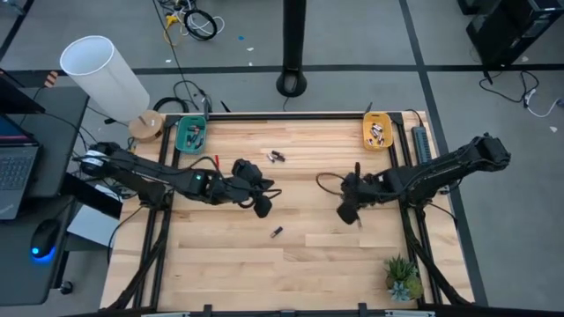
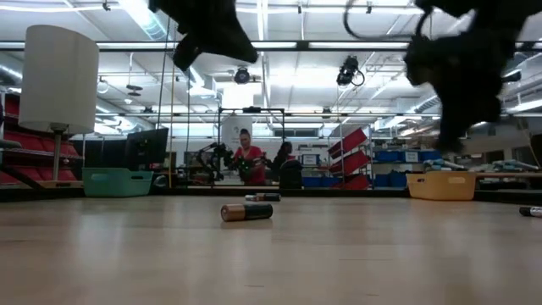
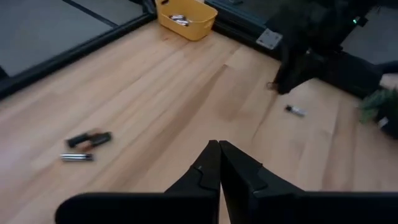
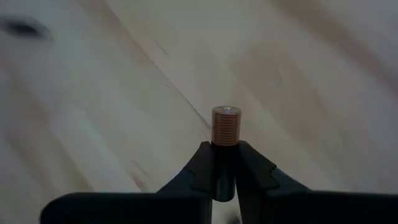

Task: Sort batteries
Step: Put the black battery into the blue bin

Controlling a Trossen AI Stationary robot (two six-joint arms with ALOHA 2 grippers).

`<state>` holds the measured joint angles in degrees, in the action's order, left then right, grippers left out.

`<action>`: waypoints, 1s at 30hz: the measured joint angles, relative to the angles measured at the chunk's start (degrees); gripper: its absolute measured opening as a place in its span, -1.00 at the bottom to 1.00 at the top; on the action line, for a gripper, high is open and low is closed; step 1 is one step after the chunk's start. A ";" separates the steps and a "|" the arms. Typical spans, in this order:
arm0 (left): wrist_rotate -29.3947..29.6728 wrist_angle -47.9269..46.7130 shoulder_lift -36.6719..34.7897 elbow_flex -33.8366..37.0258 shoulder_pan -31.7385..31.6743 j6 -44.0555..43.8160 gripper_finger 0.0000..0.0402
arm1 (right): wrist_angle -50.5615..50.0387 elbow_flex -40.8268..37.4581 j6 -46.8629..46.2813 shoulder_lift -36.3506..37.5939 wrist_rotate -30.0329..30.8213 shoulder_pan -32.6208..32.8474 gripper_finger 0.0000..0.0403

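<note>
From above, both arms hang over the middle of the wooden table [image 1: 308, 264]. The left gripper [image 1: 262, 207] carries nothing, and one loose battery [image 1: 276, 232] lies just beyond its tip, toward the near edge. A small cluster of batteries [image 1: 277, 157] lies farther off on its other side, toward the teal tray [image 1: 192, 135]. The right gripper [image 1: 347, 212] points down at bare wood. The orange tray [image 1: 378, 130] sits behind it at the far corner and already holds a few cells, but its load looks headed to the left gripper, for the teal tray.

At table height, a copper-and-black battery [image 2: 246, 211] lies on its side below the two raised grippers. Another cell [image 2: 531, 211] rests at the right edge.

Past the left wrist, the left gripper's fingers [image 3: 219, 163] are pressed together, empty. Two dark cells [image 3: 87, 146] lie off to one side of them and a silvery one [image 3: 295, 111] lies ahead, near the other arm.

Past the right wrist, the right gripper [image 4: 224, 163] is pinched on a copper-topped battery [image 4: 225, 126]. The cell sticks straight out beyond the fingertips, clear of the wood. It is gripped by its dark end, I'd guess so that it can pass cleanly to the left gripper.
</note>
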<state>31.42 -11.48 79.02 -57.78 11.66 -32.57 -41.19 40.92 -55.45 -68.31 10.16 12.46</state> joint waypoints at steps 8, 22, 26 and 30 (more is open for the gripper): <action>-0.61 21.69 0.50 0.02 -2.58 -2.07 -0.68 | 11.91 10.15 15.37 0.04 5.92 -2.54 -0.79; -10.26 42.56 0.48 -0.07 -7.47 12.62 -0.19 | 39.90 14.67 28.21 0.02 6.99 -5.24 -0.78; -13.50 43.71 1.05 -0.07 -9.52 10.53 -0.19 | 41.37 14.67 29.64 0.00 6.78 -6.34 -0.78; -15.69 45.27 2.36 -0.09 -11.10 6.90 -0.19 | 42.47 14.67 30.63 -0.02 6.46 -7.25 -0.78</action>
<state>15.73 33.79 81.38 -57.87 0.56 -25.67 1.28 55.59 -24.82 -68.34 16.62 5.21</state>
